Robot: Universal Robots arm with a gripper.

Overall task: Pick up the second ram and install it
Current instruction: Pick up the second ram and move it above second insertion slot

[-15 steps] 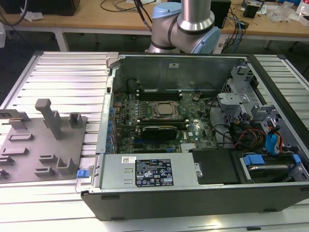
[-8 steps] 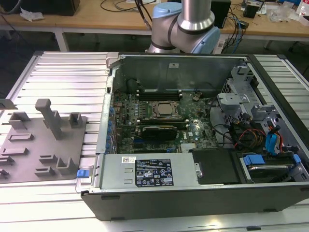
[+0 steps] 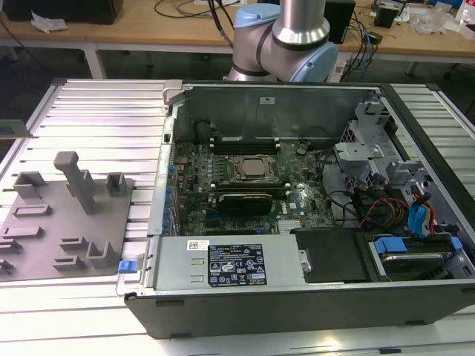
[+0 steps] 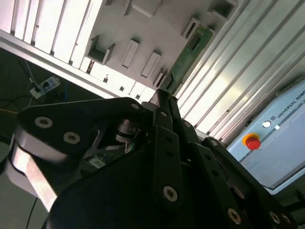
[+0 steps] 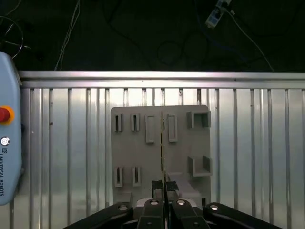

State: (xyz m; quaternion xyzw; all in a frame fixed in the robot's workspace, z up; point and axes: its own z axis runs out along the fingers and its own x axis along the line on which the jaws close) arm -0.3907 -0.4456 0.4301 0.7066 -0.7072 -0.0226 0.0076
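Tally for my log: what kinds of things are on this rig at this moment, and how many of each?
Memory stick: 1, the second ram, held in the gripper
Moulded holder: 1, the grey tray
Computer: 1, the open computer case
Controller: 1, the pendant with a red button
Total: 4

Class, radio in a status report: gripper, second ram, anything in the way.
Gripper shut on second ram. Ram edge-on, above grey tray. Nothing seen in the way.
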